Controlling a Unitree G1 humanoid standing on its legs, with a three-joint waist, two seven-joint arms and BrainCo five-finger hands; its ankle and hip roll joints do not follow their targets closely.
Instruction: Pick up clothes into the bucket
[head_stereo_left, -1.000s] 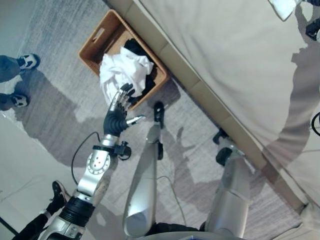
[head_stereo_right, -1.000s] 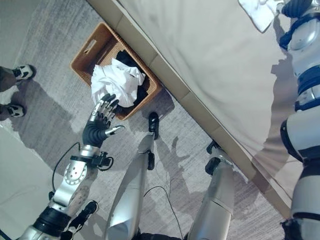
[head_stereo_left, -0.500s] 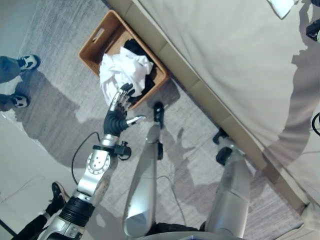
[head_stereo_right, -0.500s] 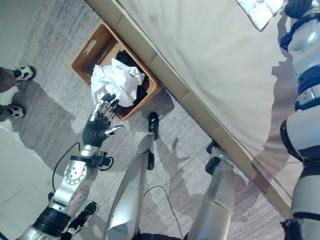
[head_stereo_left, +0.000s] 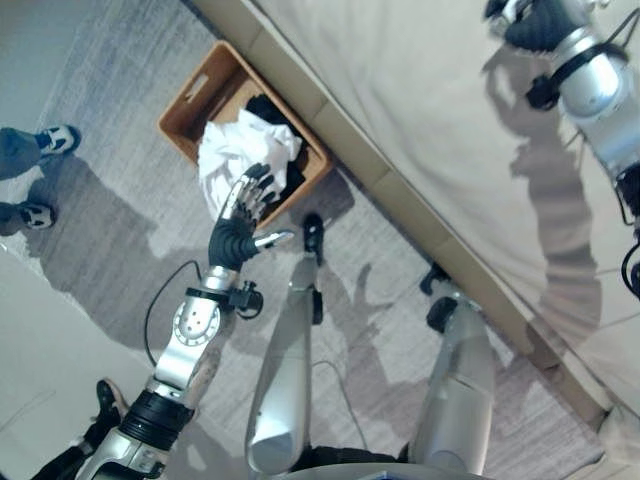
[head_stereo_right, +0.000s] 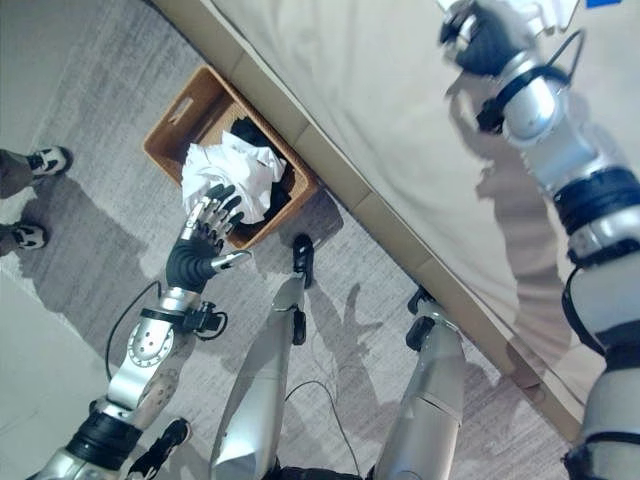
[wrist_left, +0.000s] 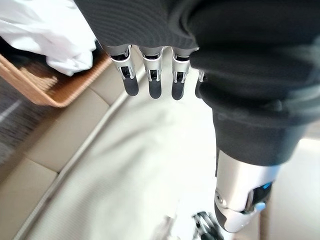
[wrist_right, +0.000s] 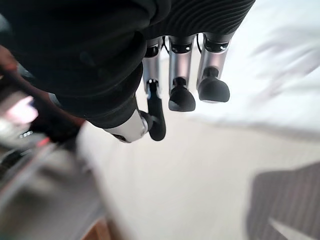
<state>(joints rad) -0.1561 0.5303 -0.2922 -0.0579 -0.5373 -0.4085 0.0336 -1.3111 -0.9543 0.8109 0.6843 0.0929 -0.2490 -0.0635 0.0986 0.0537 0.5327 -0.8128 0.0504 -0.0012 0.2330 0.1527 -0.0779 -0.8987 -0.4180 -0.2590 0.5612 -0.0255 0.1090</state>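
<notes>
- Clothes are seen in two places: a white garment lies heaped in the wicker basket over a dark garment, part of it draped over the basket's near rim, and a white cloth lies far off on the bed, well apart from the basket.
- The basket is set on the grey carpet, touching the side of the bed.
- The left hand is held just beside the basket's near rim, fingers spread and straight, thumb out; nothing is held by it, and its position is unchanged from a second ago.
- The right hand has been brought into view over the bed, well away from the basket and close to the white cloth, where a second ago only part of the arm was seen at the edge.
- In the right wrist view the right hand's fingers are seen loosely bent with nothing between them.
- A drawing back of the right hand from the cloth on the bed is judged to be under way, the white garment counting as deposited.
- A person's shoes are seen on the carpet, apart from the basket.
</notes>
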